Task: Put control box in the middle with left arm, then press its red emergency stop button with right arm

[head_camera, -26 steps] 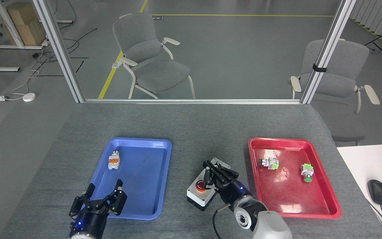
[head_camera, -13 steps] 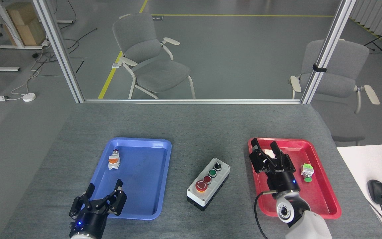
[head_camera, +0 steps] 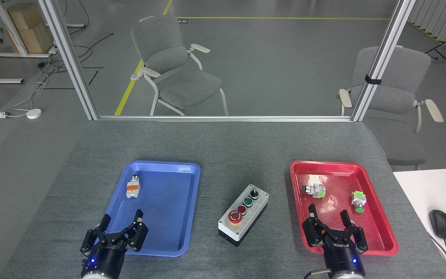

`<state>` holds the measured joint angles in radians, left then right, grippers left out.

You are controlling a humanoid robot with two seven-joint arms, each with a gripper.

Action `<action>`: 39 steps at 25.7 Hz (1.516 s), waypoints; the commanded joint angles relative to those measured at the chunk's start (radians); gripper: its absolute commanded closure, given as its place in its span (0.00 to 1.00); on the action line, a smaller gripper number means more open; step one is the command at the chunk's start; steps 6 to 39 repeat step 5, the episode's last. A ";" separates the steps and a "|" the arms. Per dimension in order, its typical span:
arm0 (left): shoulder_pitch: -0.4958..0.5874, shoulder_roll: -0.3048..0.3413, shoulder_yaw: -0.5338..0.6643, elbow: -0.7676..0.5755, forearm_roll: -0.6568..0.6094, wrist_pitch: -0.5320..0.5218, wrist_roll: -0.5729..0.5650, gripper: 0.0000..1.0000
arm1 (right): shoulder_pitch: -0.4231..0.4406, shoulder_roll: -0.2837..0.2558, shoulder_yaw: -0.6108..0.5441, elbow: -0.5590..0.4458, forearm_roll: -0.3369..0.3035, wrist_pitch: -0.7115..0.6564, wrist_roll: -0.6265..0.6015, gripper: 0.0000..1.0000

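The control box (head_camera: 243, 214), light grey on a black base, lies slantwise on the bare grey cloth, the middle (head_camera: 242, 170), between the two trays. Its red emergency stop button (head_camera: 235, 217) sits at the near end, behind it a small red button, a green one and a black knob. My left gripper (head_camera: 121, 220) hovers open over the near edge of the blue tray, well left of the box. My right gripper (head_camera: 328, 216) stands open over the near part of the red tray, to the right of the box. Neither holds anything.
The blue tray (head_camera: 186, 186) holds one small switch (head_camera: 133, 186). The red tray (head_camera: 378, 217) holds two small switches (head_camera: 314, 190) (head_camera: 358, 201). A white desk with a mouse (head_camera: 441, 223) is at the right edge. A metal frame rail (head_camera: 223, 118) runs along the table's far edge.
My right gripper has left the control box, swung right over the red tray and drawn back toward the near edge; it now stands open. The box and my left gripper have stayed put.
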<state>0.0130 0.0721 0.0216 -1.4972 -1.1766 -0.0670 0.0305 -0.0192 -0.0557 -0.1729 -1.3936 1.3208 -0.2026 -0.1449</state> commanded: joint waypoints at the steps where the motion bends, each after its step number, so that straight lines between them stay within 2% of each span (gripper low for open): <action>1: -0.001 0.000 0.000 0.000 0.000 0.000 0.000 0.01 | 0.004 -0.001 -0.031 -0.007 0.002 -0.008 -0.007 0.00; 39: 0.001 0.000 0.000 0.000 0.000 0.000 0.000 0.01 | 0.007 0.000 -0.033 -0.007 -0.002 -0.009 -0.007 0.00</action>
